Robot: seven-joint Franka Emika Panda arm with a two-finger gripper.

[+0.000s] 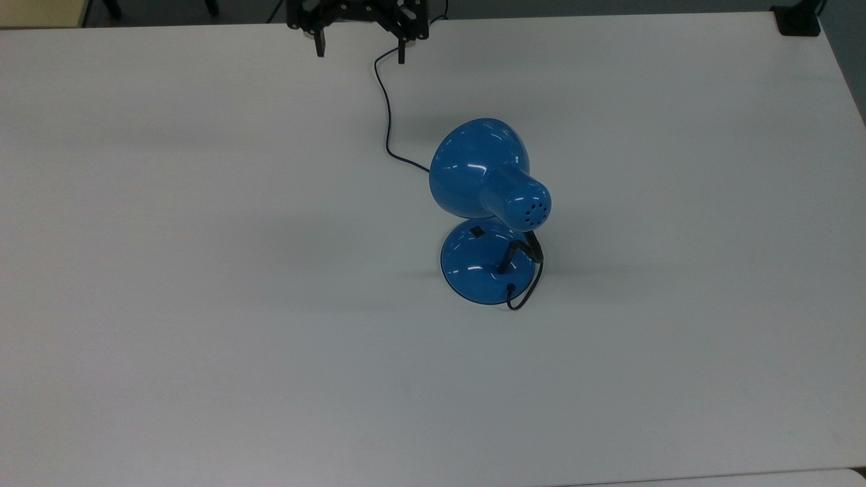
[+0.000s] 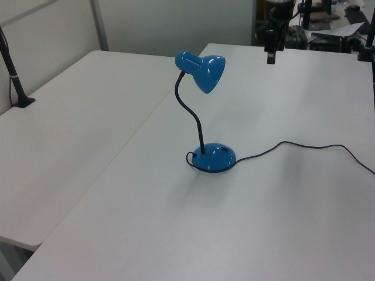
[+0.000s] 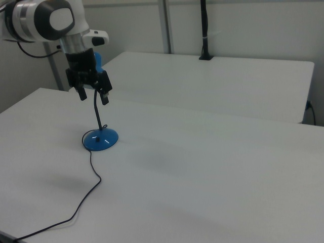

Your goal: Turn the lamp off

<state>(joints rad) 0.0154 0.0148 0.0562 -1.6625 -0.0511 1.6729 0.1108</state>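
The lamp (image 1: 488, 211) stands near the middle of the tabletop (image 1: 203, 270), its cord (image 1: 387, 108) running toward the far edge in the top view. The gripper (image 1: 358, 37) hangs high near that far edge, well apart from the lamp, jaws spread apart and empty. The glossy base looks slippery and light, likely to slide if pushed sideways, so press straight down on the small black switch (image 1: 477, 231). The shade partly overhangs the base in the top view. Whether the bulb is lit cannot be told.

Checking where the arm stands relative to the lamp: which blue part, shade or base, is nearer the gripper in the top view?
The shade. It sits between the open gripper and the base, which lies farther toward the top view's bottom.
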